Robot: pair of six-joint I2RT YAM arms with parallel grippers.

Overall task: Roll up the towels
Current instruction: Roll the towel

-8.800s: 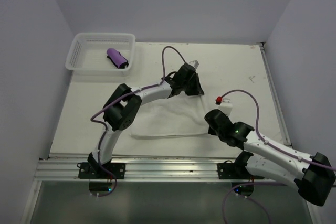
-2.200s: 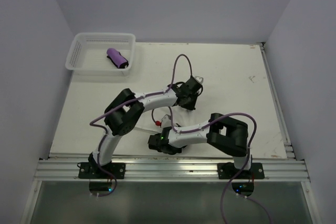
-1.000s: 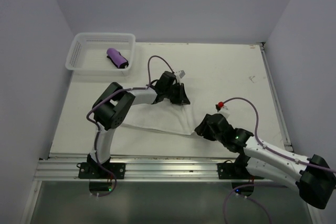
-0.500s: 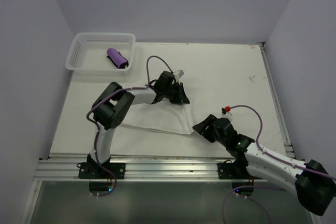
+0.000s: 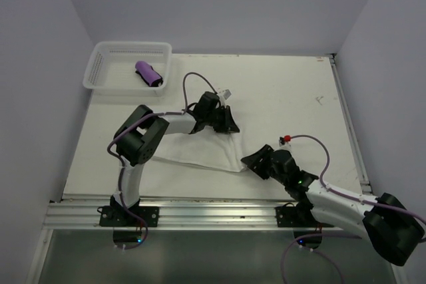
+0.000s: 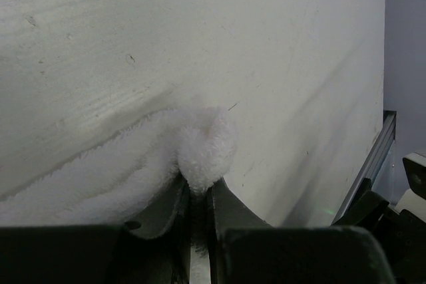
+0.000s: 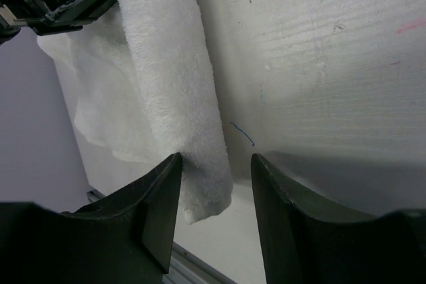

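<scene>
Your left gripper point(image 6: 197, 191) pinches a fluffy tuft of the white towel point(image 5: 200, 153) at mid-table. Its jaws are pressed together on the cloth, so a small knob of pile bulges out past the fingertips.

The towel lies spread on the table point(image 5: 293, 91) between your two arms, reaching from the left gripper at its far edge toward the near rail point(image 5: 213, 205). Its right-hand side is folded or rolled over into a thick ridge that runs from one gripper to the other.

Your right gripper point(image 7: 214, 161) sits low at the near end of that ridge with its jaws apart. One finger point(image 7: 158, 212) stands on each side of the towel's end. From the wrist view you cannot tell whether either finger touches the cloth.

The purple towel point(image 5: 148, 74) is rolled up with its dark trim showing. It lies inside the basket point(image 5: 126, 46) at the table's far left corner, well apart from both grippers. Pale walls point(image 5: 200, 4) close in the table on three sides.
</scene>
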